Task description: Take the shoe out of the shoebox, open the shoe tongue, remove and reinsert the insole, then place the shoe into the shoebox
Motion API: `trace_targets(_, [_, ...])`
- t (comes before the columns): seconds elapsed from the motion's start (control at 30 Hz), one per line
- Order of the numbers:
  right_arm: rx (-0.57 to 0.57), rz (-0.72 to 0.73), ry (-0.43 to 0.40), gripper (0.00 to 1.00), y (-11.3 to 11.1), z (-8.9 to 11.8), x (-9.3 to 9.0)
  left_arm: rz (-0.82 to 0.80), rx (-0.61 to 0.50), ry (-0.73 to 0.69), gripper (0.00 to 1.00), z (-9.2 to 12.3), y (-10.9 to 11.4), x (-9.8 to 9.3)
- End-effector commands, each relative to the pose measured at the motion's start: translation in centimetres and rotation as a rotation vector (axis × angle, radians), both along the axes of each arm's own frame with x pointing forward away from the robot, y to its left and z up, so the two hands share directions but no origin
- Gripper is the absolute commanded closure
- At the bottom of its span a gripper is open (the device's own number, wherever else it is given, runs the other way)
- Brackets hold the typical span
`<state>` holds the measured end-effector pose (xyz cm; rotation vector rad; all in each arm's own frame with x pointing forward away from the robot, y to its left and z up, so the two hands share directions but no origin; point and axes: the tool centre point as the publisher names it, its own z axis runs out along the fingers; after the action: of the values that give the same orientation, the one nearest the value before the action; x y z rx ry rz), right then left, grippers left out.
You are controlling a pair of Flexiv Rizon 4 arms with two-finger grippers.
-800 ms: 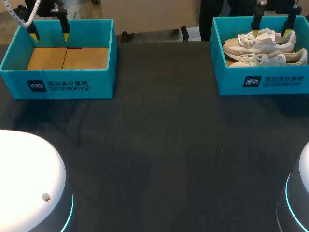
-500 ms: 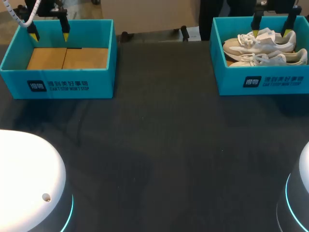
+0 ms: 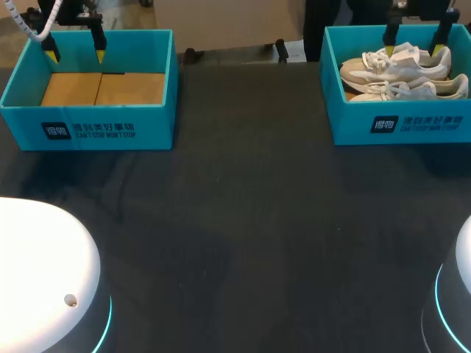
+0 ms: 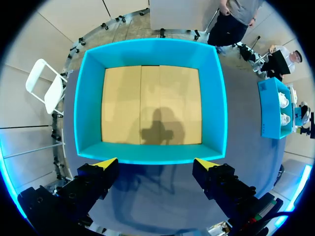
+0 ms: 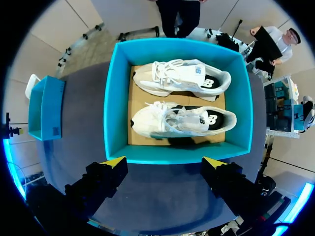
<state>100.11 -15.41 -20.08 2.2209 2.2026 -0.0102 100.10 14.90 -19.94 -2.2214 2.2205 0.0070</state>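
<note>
Across the dark table (image 3: 243,220) two teal boxes stand well apart. The left box (image 3: 88,129) shows only its cardboard floor, and the left gripper (image 3: 74,55) hangs over its far side, spread wide and holding nothing.

The shoebox (image 3: 397,121) on the right holds a pair of pale sneakers resting on their soles, one just behind the other. The nearer shoe (image 3: 412,90) sits close to the front wall and the farther shoe (image 3: 394,66) lies behind it. The right gripper (image 3: 413,47) hovers above them, also wide open and empty.

To my eye these are light shoes. The mesh upper looks soft and would likely cave under a squeeze, the loose laces could snag, and the sole looks stiff. I'd take hold at the heel collar or across the midfoot, where the sole backs the fabric. The walls leave little room for the fingers.
</note>
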Motion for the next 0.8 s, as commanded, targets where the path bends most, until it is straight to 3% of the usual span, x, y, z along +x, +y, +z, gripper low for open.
trace_targets(0.03, [-0.016, -0.020, 0.016, 0.00, -1.5, -0.5, 0.7, 0.000, -0.002, -0.001, 0.00, -0.1, 0.0, -0.1])
trace_targets(0.33, [-0.011, -0.024, 0.041, 0.00, -7.2, -2.1, 1.0, 0.000, -0.002, -0.001, 0.00, -0.1, 0.0, -0.1])
trace_targets(0.67, [-0.012, 0.000, 0.008, 0.00, -11.4, -2.8, 1.3, 0.000, -0.002, -0.001, 0.00, -0.1, 0.0, -0.1])
trace_targets(0.8, [-0.032, 0.006, 0.004, 0.00, -13.0, -4.0, 1.4, 0.000, -0.002, -0.001, 0.00, -0.1, 0.0, -0.1])
